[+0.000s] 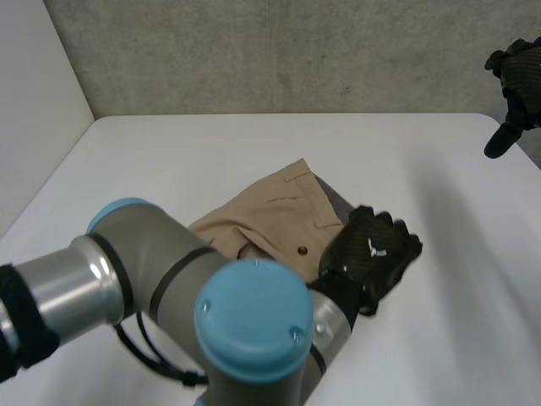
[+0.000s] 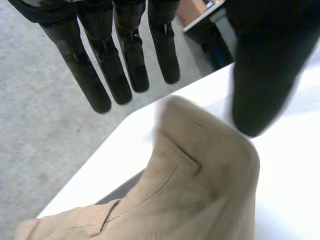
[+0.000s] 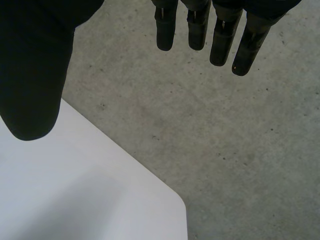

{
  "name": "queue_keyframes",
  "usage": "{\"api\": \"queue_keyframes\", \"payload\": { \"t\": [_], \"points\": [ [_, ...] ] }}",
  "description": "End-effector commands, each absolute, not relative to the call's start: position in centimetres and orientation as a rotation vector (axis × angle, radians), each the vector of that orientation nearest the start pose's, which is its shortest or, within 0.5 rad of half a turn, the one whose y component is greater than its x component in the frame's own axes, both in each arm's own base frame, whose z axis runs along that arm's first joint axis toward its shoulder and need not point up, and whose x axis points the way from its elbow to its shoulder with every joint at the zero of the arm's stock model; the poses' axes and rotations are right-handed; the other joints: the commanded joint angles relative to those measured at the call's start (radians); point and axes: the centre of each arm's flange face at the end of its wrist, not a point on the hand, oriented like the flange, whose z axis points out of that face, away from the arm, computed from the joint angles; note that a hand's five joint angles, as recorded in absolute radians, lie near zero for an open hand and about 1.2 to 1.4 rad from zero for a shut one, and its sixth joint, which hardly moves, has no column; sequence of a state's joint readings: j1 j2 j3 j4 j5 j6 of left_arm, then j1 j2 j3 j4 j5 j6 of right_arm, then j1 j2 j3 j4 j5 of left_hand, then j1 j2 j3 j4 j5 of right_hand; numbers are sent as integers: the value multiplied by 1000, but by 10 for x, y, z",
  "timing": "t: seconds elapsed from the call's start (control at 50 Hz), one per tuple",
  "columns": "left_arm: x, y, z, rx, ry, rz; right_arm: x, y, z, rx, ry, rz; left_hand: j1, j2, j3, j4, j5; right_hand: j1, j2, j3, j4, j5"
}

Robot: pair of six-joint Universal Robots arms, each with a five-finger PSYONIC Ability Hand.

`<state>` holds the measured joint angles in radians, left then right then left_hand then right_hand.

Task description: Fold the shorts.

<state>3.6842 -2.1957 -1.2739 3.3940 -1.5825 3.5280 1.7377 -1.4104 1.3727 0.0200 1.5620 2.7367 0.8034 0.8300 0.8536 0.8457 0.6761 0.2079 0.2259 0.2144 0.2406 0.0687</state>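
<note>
The tan shorts point(image 1: 275, 216) lie bunched in the middle of the white table point(image 1: 186, 152), with a button and pocket seams showing. My left hand point(image 1: 372, 252) hovers over their right edge. In the left wrist view its fingers point(image 2: 102, 65) are straight and its thumb point(image 2: 265, 70) stands apart. The shorts point(image 2: 200, 190) rise in a rounded fold under the palm, close to the thumb tip, and nothing is pinched. My right hand point(image 1: 517, 72) is raised high at the far right, off the cloth. Its straight fingers point(image 3: 197, 25) are spread.
The table's far right corner point(image 3: 75, 190) lies below my right hand, with grey concrete floor point(image 3: 225, 140) beyond it. My left arm point(image 1: 169, 296) fills the near left of the head view. The grey floor shows behind the table.
</note>
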Motion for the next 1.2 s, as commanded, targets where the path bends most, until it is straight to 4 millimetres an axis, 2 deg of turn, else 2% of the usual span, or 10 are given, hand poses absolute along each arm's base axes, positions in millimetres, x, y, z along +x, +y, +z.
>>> {"api": "queue_keyframes", "payload": {
  "t": [0.02, 0.14, 0.28, 0.4, 0.5, 0.64, 0.76, 0.88, 1.0, 1.2],
  "points": [
    [-410, -115, 221, 1628, 2033, -2415, 193, -319, 312, -713, 2209, -2314, -334, -361, -384, -376, -381, -33, -51, -40, -66, -69],
    [-377, -145, 263, 1371, 1991, -2513, 205, -322, 288, -849, 2173, -2159, -475, -502, -525, -517, -522, -33, -51, -40, -66, -69],
    [-344, -176, 274, 1114, 2002, -2457, 221, -311, 264, -1052, 2143, -1923, -493, -520, -543, -535, -540, -33, -51, -40, -66, -69],
    [-307, -206, 253, 876, 2088, -2237, 236, -303, 239, -1094, 2155, -1727, -484, -511, -534, -527, -531, -33, -51, -40, -66, -69],
    [-285, -220, 237, 791, 2165, -2119, 264, -287, 218, -1137, 2123, -1582, -470, -496, -520, -512, -517, -20, -38, -27, -53, -56],
    [-256, -246, 221, 632, 2286, -2015, 298, -283, 201, -1120, 2040, -1531, -361, -388, -411, -403, -408, 115, 97, 108, 82, 79],
    [-239, -262, 200, 599, 2426, -1942, 320, -298, 188, -1069, 1968, -1574, -305, -332, -355, -348, -352, 133, 114, 126, 100, 97],
    [-232, -269, 173, 609, 2591, -1850, 332, -320, 173, -1034, 1936, -1609, -290, -317, -341, -333, -338, 209, 191, 202, 176, 173],
    [-235, -276, 142, 641, 2718, -1751, 347, -325, 160, -1056, 1914, -1611, -290, -317, -341, -333, -338, 320, 302, 314, 288, 285],
    [-247, -301, 129, 658, 2704, -1769, 361, -333, 139, -1077, 1899, -1590, -200, -226, -250, -242, -247, 432, 414, 425, 399, 396]
  ]
}}
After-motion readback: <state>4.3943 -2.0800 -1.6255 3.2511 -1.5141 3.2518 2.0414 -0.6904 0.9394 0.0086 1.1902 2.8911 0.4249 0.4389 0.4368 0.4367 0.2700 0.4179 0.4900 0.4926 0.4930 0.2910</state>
